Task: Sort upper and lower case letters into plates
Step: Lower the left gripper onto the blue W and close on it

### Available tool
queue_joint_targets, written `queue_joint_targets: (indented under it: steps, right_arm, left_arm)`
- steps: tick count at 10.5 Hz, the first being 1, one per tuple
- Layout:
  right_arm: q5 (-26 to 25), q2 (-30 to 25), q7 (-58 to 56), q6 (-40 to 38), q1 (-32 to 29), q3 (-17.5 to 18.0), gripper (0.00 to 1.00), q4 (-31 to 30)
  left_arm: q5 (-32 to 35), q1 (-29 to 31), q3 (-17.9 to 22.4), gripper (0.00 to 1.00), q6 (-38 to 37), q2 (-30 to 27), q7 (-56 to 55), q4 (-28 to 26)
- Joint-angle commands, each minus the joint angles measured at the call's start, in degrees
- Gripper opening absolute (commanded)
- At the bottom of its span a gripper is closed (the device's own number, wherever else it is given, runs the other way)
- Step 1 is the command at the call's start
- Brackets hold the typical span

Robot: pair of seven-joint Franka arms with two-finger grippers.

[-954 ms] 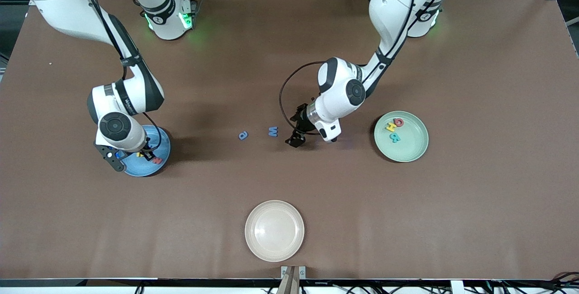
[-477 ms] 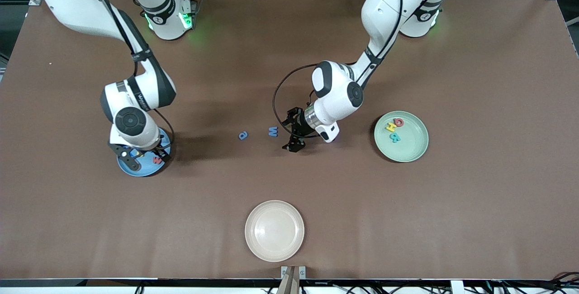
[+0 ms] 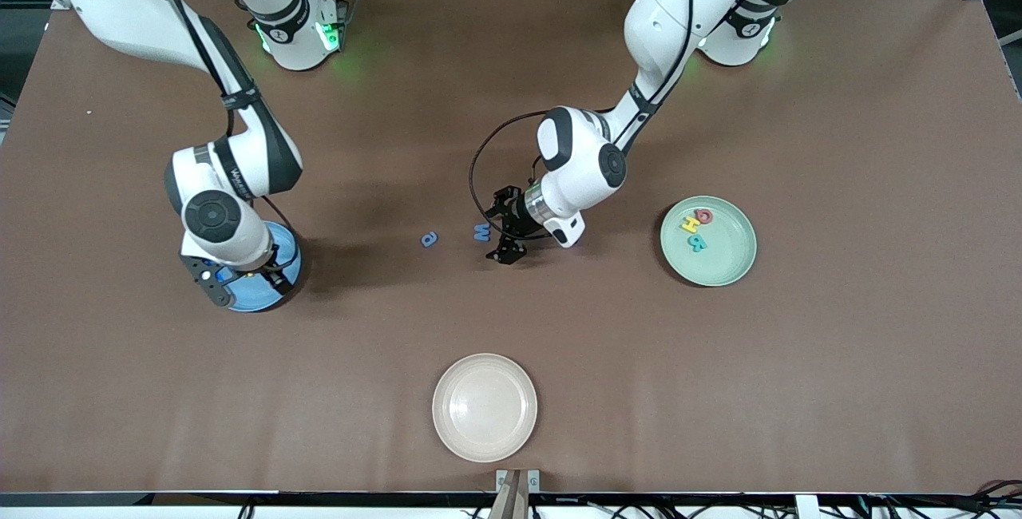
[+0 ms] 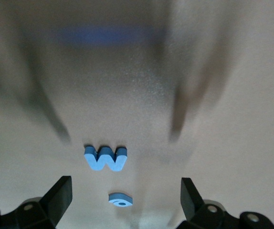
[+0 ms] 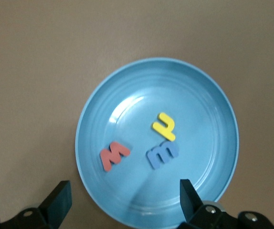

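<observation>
A blue letter w (image 3: 481, 232) and a smaller blue letter (image 3: 429, 239) lie on the table between the plates. My left gripper (image 3: 501, 229) is open, low over the table beside the w. In the left wrist view the w (image 4: 105, 159) and the small letter (image 4: 120, 200) lie ahead of its open gripper (image 4: 126, 192). My right gripper (image 3: 243, 283) is open and empty over the blue plate (image 3: 257, 294). In the right wrist view the blue plate (image 5: 199, 109) holds a red letter (image 5: 114, 156), a yellow letter (image 5: 164, 126) and a blue letter (image 5: 162, 153). The mint green plate (image 3: 722, 259) holds a red (image 3: 703, 215), a yellow (image 3: 689, 224) and a teal letter (image 3: 697, 243).
A cream-beige plate (image 3: 485, 407) sits empty near the table's front edge, nearer to the front camera than the loose letters. The brown table top (image 3: 838, 144) holds the mint green plate toward the left arm's end.
My left gripper has moved toward the right arm's end and now stands beside the blue w. My right gripper has shifted a little over the blue plate.
</observation>
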Motion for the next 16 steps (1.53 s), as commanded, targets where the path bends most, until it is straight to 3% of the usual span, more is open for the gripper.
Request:
queue_joint_targets:
  steps: [1, 5, 6, 8, 10, 11, 16]
  right_arm:
    - [0.94, 2.58, -0.26, -0.72, -1.0, 0.49, 1.0, 4.43]
    - [0.86, 3.02, -0.87, -0.81, -2.23, 0.4, 1.0, 5.32]
    - [0.85, 3.11, -0.79, -0.98, -2.24, 0.4, 1.0, 5.32]
    - [0.85, 3.11, -0.87, -1.33, -2.32, 0.4, 1.0, 5.32]
    - [0.86, 3.11, -0.87, -1.33, -2.24, 0.4, 1.0, 5.32]
    - [0.94, 3.11, -0.87, -1.25, -2.32, 0.4, 1.0, 5.5]
    - [0.94, 3.2, -0.87, -1.33, -2.32, 0.4, 1.0, 6.11]
  left_arm:
    - [-1.53, -1.82, -0.12, 1.0, 3.09, 2.81, -0.66, 3.08]
    - [-1.53, -2.35, -0.12, 1.0, 3.36, 4.92, -0.4, 5.53]
    - [-1.45, -2.53, -0.12, 0.9, 3.36, 5.27, -0.31, 5.62]
    - [-1.36, -2.88, -0.12, 0.85, 3.36, 6.24, -0.05, 6.85]
    - [-1.18, -3.32, -0.04, 0.57, 3.36, 6.24, -0.05, 6.86]
    - [-1.18, -3.32, -0.04, 0.5, 3.36, 6.16, 0.22, 6.86]
    - [-0.83, -2.53, -0.04, 0.51, 3.27, 5.28, 2.59, 5.28]
